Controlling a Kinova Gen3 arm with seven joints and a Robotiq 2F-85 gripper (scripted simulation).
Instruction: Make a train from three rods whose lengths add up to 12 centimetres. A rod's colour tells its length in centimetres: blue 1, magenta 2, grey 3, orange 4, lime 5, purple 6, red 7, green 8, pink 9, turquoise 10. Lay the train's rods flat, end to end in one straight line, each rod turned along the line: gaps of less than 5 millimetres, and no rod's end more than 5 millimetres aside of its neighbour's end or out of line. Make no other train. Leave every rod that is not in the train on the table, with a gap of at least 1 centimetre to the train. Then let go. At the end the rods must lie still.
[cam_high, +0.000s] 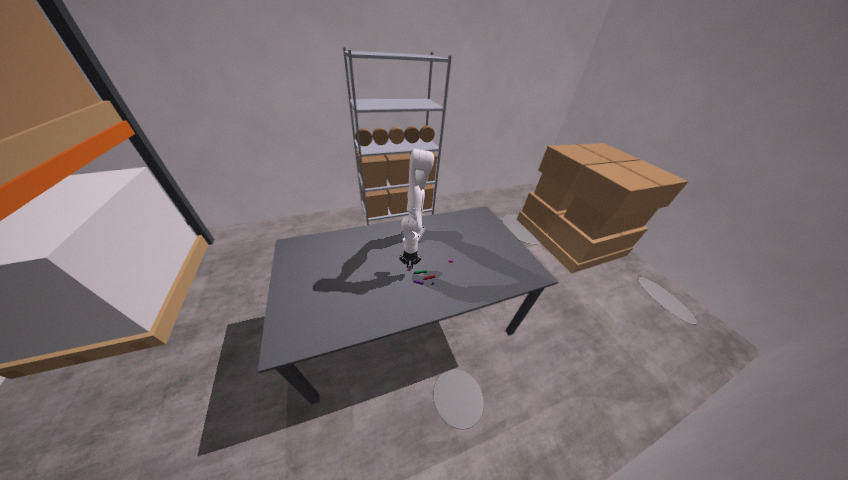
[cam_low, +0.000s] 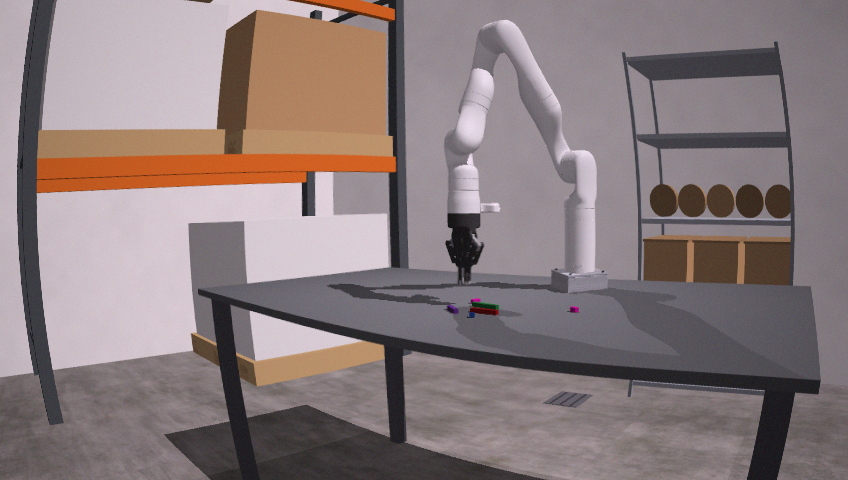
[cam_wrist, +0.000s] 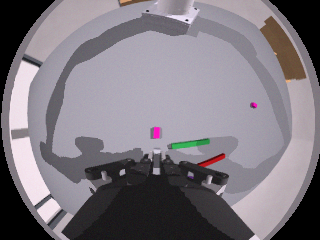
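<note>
The end effector (cam_low: 463, 279) points straight down, low over the dark counter (cam_low: 684, 350). It is clenched on a short grey rod (cam_wrist: 156, 158), which shows in the wrist view as a pale stub upright between the fingertips. Whether the rod's lower end touches the counter cannot be told.

The green rod (cam_low: 484, 305) lies flat on the counter and serves as the landmark for the rest. In the exterior view the end effector hangs behind it and a little to its left, apart from it. A red rod (cam_low: 483, 311) lies just in front of the green rod, parallel to it and so close that the two look as if they touch. In the wrist view they appear slightly splayed, with a gap between them. A small magenta rod (cam_low: 474, 300) sits just behind the green rod's left end. A purple rod (cam_low: 452, 308) lies near the green rod's left end, apart from it. A tiny blue rod (cam_low: 470, 314) sits to the front left of the green rod, just beyond the red one. A second magenta rod (cam_low: 573, 308) lies well apart to the green rod's right. The arm's base (cam_low: 559, 289) stands behind and to the right of the green rod.
</note>
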